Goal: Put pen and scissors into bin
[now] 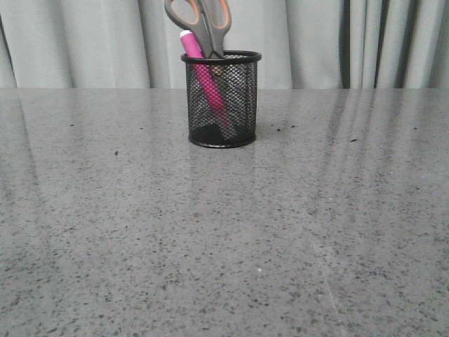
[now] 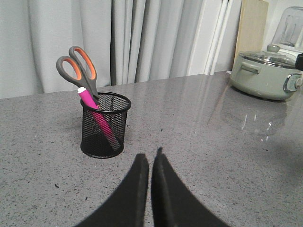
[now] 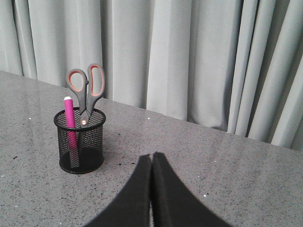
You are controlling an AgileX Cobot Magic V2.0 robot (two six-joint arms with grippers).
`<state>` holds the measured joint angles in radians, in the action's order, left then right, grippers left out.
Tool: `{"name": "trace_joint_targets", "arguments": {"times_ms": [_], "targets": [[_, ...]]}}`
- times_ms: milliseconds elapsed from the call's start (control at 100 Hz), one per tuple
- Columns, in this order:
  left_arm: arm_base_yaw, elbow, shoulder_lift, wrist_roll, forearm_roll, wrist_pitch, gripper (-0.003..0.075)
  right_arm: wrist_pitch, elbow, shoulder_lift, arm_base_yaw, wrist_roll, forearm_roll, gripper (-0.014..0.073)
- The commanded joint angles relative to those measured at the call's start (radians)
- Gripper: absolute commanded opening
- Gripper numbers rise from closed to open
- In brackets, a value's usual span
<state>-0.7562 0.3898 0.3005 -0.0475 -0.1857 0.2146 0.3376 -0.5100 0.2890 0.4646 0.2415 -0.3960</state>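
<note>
The black wire-mesh bin (image 1: 222,105) stands upright on the grey table. The magenta pen (image 1: 200,67) leans inside it, whitish cap up. The scissors (image 1: 203,24) stand in it blades down, their grey and orange handles above the rim. The left wrist view shows the bin (image 2: 104,125), pen (image 2: 92,106) and scissors (image 2: 78,68) ahead of my left gripper (image 2: 150,156), which is shut and empty, well short of the bin. The right wrist view shows the bin (image 3: 80,142), pen (image 3: 69,113) and scissors (image 3: 87,87). My right gripper (image 3: 152,155) is shut and empty, apart from the bin.
A pale green lidded pot (image 2: 265,73) sits on the table in the left wrist view, with a wooden board (image 2: 251,28) behind it. Grey curtains (image 1: 351,42) hang behind the table's far edge. Neither arm shows in the front view.
</note>
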Motion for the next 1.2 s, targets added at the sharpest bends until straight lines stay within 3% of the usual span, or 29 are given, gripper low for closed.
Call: {"name": "trace_joint_targets", "arguments": {"times_ms": [0,280,380,530,720,900,1190], "targets": [[-0.007,0.027,0.008,0.010,-0.012,-0.080,-0.0020,-0.062,-0.024,0.006,-0.005,0.000,-0.012,-0.0068],[-0.005,0.006,0.001,0.004,0.005,-0.080,-0.0020,-0.062,-0.024,0.006,-0.005,0.000,-0.012,-0.0068],[0.025,-0.033,-0.046,-0.028,0.167,-0.073,-0.0020,-0.062,-0.024,0.006,-0.005,0.000,-0.012,-0.0068],[0.153,-0.163,-0.188,-0.082,0.236,-0.061,-0.0020,-0.062,-0.024,0.006,-0.005,0.000,-0.012,-0.0068],[0.343,-0.288,-0.332,-0.082,0.161,-0.058,-0.0020,-0.062,-0.024,0.006,-0.005,0.000,-0.012,-0.0068],[0.491,-0.369,-0.334,-0.080,0.119,-0.038,-0.0020,-0.062,-0.024,0.006,-0.005,0.000,-0.012,-0.0068],[0.532,-0.418,-0.336,-0.080,0.119,0.058,-0.0020,-0.062,-0.024,0.006,-0.005,0.000,-0.012,-0.0068]]}}
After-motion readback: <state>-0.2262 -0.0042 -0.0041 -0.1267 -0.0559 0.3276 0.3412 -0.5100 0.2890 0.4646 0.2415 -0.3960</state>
